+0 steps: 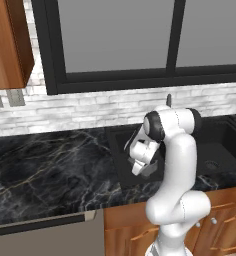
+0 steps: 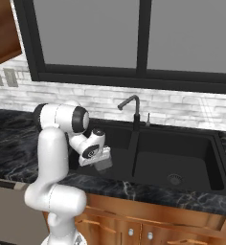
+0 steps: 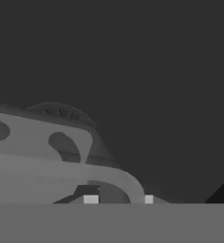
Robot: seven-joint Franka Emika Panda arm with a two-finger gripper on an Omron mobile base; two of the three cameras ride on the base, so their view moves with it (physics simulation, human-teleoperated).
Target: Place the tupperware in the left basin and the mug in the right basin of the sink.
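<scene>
Tool [image 2: 103,162] lowered into left basin [image 2: 116,143] of sink [image 2: 220,158]; tupperware [image 3: 42,156] seen close at 8 o'clock in hand view. Tool grip state cannot be told.

One robot arm [image 2: 52,158], one gripper [image 2: 103,164] low over left basin [image 2: 116,143]. One sink [image 2: 182,139], two basins: left basin directly below claw, right basin [image 2: 182,165] beyond divider to claw's right, one round drain [image 2: 175,179] in it. One faucet [image 2: 132,110] behind claw. One grey tupperware [image 3: 47,156] at fingertips. Two window panes [image 2: 134,33].
</scene>
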